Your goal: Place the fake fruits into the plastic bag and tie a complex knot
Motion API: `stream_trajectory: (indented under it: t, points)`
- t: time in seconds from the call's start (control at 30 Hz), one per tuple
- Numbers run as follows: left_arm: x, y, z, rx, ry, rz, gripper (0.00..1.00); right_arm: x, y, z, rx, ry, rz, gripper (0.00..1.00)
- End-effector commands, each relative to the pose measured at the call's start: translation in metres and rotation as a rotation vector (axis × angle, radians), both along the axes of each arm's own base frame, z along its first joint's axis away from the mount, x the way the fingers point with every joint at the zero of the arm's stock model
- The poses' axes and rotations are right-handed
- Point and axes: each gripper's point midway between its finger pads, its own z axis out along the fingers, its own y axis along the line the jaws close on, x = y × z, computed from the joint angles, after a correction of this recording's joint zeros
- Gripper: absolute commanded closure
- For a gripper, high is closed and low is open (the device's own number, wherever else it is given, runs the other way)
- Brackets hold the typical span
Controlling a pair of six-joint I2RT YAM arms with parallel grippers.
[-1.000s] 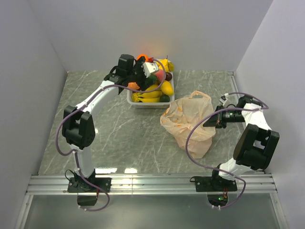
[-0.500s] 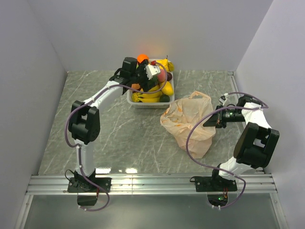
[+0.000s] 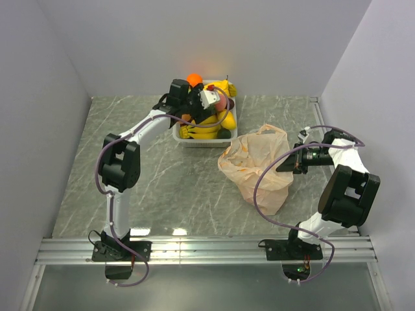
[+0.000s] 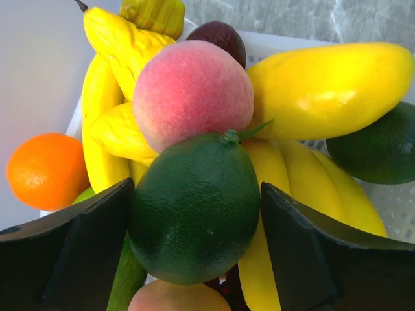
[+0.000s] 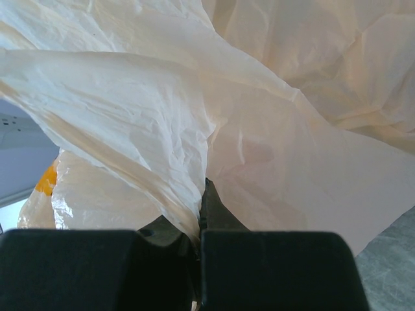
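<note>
The fake fruits lie heaped in a white tray [image 3: 184, 138] at the back. In the left wrist view a green lime [image 4: 194, 207] sits on top, under a pink peach [image 4: 191, 94], with a yellow mango [image 4: 331, 87], bananas [image 4: 104, 97], an orange [image 4: 45, 170] and a dark plum [image 4: 220, 35] around it. My left gripper [image 3: 209, 98] straddles the lime, jaws open; one finger [image 4: 84, 246] touches it and the other stands just off it. The peach plastic bag [image 3: 253, 168] slumps at centre right. My right gripper [image 3: 285, 165] is shut on a fold of its rim [image 5: 162, 110]. No knot shows.
A second dark green lime [image 4: 382, 146] lies at the tray's right side. Grey walls close in the marbled table [image 3: 155, 175] on three sides. A metal rail [image 3: 207, 249] with both arm bases runs along the near edge.
The left arm has reached further over the tray, and its jaws have narrowed around the lime. The right arm and the bag have stayed still.
</note>
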Motion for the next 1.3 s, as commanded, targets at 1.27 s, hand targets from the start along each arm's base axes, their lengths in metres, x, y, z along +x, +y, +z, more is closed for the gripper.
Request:
stream_trajectory:
  t: [1.27]
  points:
    - [-0.307, -0.177, 0.099, -0.147, 0.455, -0.559, 0.20, 0.008, 0.006, 0.018, 0.004, -0.081, 0.036, 1.00]
